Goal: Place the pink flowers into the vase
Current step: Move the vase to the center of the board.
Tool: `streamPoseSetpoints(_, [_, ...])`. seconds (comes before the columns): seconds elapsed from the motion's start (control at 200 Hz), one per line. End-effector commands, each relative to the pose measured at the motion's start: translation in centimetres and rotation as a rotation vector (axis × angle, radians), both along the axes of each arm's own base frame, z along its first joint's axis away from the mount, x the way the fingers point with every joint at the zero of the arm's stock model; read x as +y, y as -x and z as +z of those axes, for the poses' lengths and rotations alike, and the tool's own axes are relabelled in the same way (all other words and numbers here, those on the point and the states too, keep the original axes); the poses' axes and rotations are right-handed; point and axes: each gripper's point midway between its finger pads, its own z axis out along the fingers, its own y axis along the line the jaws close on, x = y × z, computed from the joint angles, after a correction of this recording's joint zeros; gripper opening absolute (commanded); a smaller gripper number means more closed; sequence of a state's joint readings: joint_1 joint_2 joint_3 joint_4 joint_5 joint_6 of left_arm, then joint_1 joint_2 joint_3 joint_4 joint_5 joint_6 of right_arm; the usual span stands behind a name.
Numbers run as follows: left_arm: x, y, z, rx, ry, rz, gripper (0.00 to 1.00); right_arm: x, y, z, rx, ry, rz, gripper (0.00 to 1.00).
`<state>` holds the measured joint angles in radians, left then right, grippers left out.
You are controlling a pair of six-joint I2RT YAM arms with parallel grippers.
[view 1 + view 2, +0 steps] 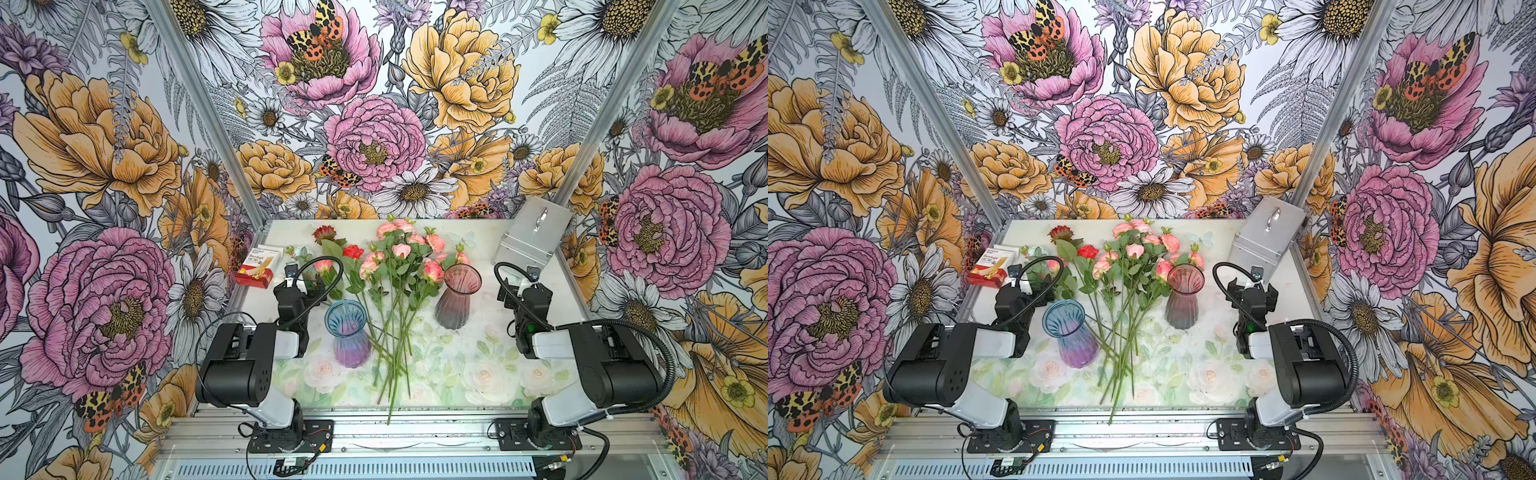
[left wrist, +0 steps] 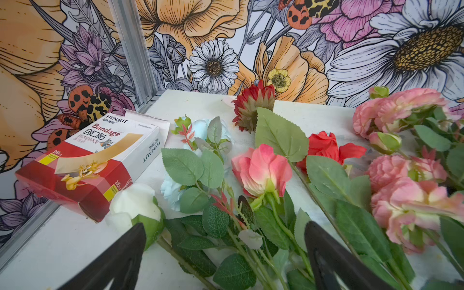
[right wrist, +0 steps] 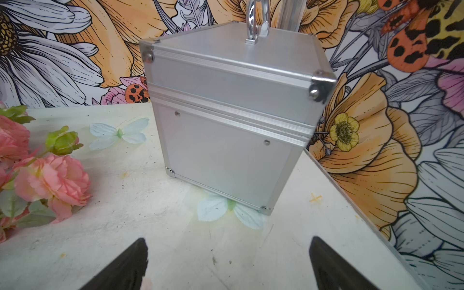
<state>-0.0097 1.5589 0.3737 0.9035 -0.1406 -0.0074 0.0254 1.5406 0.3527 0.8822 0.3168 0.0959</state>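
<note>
The pink flowers (image 1: pixel 399 257) lie in a loose bundle mid-table, blooms towards the back wall, long green stems (image 1: pixel 395 353) fanning to the front edge. Two ribbed glass vases stand upright either side of the stems: a blue-to-purple vase (image 1: pixel 348 332) on the left, a pink-to-dark vase (image 1: pixel 457 297) on the right. My left gripper (image 2: pixel 224 226) is open above leaves and stems, close to a pink rose (image 2: pixel 261 170); it holds nothing. My right gripper (image 3: pixel 228 239) is open over bare table, right of the pink vase, with pink blooms (image 3: pixel 50 183) off to its side.
A red flower (image 1: pixel 352 251), a dark-red flower (image 1: pixel 325 233) and a white rose (image 2: pixel 135 203) lie left of the pink bundle. A bandage box (image 1: pixel 257 266) sits at the back left. A silver case (image 1: pixel 532 237) stands at the back right. Patterned walls enclose the table.
</note>
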Motion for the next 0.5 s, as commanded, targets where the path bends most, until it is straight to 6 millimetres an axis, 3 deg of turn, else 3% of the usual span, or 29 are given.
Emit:
streamPoseSetpoints(0.0, [0.4,-0.3,1.3,-0.042,-0.009,0.011,0.99,0.2,-0.7,1.6,-0.053,-0.009,0.009,1.00])
streamPoseSetpoints(0.165, [0.4,-0.3,1.3,-0.040,-0.008,0.010,0.98,0.1,-0.7,1.6,-0.053,-0.010,0.008,1.00])
streamPoseSetpoints(0.31, [-0.7,0.0,1.5,-0.073,0.080,-0.167,0.99,0.2,-0.7,1.6,-0.052,-0.010,0.010,1.00])
streamPoseSetpoints(0.495, [-1.4,-0.5,1.2,-0.039,0.031,-0.154,0.99,0.2,-0.8,1.5,-0.050,-0.010,0.011,1.00])
